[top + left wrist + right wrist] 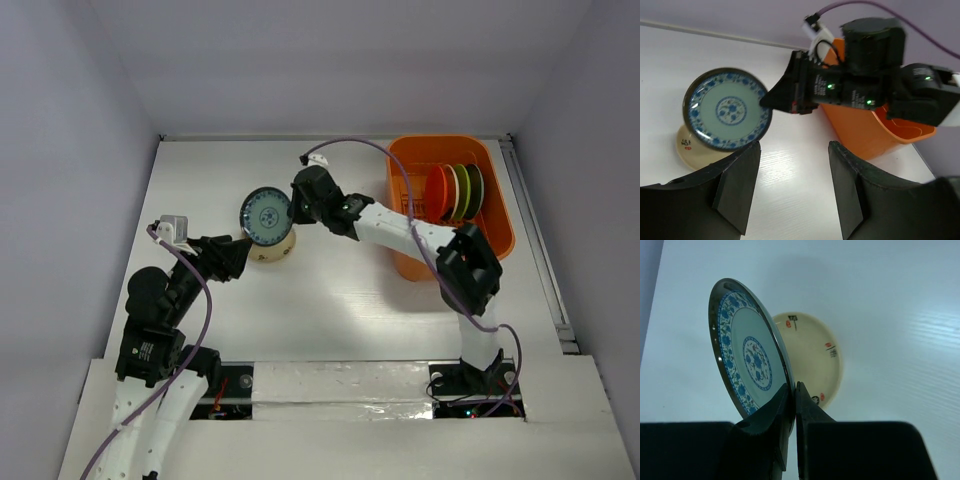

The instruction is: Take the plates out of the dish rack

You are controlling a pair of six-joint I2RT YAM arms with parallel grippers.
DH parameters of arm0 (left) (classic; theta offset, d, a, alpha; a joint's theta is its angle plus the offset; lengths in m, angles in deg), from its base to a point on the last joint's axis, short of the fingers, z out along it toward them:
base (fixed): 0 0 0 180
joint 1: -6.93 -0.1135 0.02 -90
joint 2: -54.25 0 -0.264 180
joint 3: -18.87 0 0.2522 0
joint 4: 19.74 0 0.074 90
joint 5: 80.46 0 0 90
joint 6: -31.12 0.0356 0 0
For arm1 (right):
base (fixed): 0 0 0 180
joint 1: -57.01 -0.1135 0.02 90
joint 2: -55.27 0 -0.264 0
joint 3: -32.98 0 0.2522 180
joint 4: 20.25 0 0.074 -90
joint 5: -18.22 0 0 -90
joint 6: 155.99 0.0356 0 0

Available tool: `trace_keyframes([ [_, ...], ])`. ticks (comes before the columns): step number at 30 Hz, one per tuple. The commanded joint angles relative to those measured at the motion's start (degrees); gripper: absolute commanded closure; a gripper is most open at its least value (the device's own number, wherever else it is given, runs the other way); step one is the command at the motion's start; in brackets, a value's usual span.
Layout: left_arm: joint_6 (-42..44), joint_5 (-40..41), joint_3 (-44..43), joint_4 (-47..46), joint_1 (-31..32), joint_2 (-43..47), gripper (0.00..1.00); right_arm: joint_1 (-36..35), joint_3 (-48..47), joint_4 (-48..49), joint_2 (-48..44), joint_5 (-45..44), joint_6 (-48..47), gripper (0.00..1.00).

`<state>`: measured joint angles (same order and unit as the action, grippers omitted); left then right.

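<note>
Pale lilac walls enclose a white tabletop. Toward 10 o'clock from its centre, the right tool pinches the right rim of a blue-patterned plate, held tilted on edge over a cream plate lying flat. At 7 o'clock of that pair the left tool hangs with jaws apart, holding nothing. The orange dish rack sits at 2 o'clock, with four plates standing on edge inside.
</note>
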<state>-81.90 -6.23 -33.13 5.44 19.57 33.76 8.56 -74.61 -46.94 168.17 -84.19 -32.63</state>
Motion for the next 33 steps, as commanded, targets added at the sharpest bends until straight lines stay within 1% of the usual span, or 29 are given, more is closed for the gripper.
trace_keyframes([
  [1, -0.3, 0.3, 0.1, -2.5, -0.3, 0.4, 0.47, -0.3, -2.8, 9.8, 1.1, 5.6, 8.1, 1.00],
  [4, -0.2, 0.3, 0.1, -2.5, -0.3, 0.4, 0.47, -0.3, -0.5, 12.2, 3.2, 7.0, 10.8, 1.00],
  [6, -0.3, 0.1, 0.1, -2.5, -0.3, 0.3, 0.47, -0.3, 1.1, 12.3, 4.3, 7.4, 12.1, 0.98],
  [9, -0.3, 0.1, 0.1, -2.6, -0.3, 0.4, 0.47, -0.3, 3.1, 14.9, 5.3, 7.8, 13.1, 0.96],
  [12, -0.3, 0.0, 0.2, -2.6, -0.3, 0.4, 0.47, -0.3, 5.2, 17.0, 5.5, 8.4, 14.1, 0.94],
  [19, -0.3, 0.0, 0.2, -2.7, -0.3, 0.3, 0.47, -0.3, 8.6, 17.7, 4.9, 7.0, 15.0, 0.90],
  [22, -0.3, 0.0, 0.2, -2.6, -0.3, 0.4, 0.47, -0.3, 8.7, 17.4, 5.1, 6.7, 14.8, 0.84],
  [25, -0.3, 0.0, 0.1, -2.6, -0.3, 0.4, 0.47, -0.3, 9.3, 17.0, 5.2, 5.7, 14.6, 0.79],
  [27, -0.3, 0.0, 0.2, -2.6, -0.3, 0.5, 0.47, -0.3, 9.4, 16.0, 5.1, 5.2, 14.2, 0.71],
  [29, -0.3, 0.0, 0.2, -2.7, -0.3, 0.4, 0.47, -0.3, 9.5, 15.4, 5.0, 4.5, 13.6, 0.65],
  [30, -0.2, -0.1, 0.2, -2.7, -0.3, 0.5, 0.47, -0.3, 9.7, 15.2, 4.9, 4.4, 13.3, 0.64],
  [32, -0.2, -0.1, 0.2, -2.8, -0.3, 0.5, 0.47, -0.3, 9.7, 14.4, 4.5, 4.1, 12.3, 0.52],
  [33, -0.3, -0.1, 0.2, -2.7, -0.3, 0.5, 0.47, -0.3, 9.6, 13.8, 4.3, 3.8, 12.0, 0.51],
])
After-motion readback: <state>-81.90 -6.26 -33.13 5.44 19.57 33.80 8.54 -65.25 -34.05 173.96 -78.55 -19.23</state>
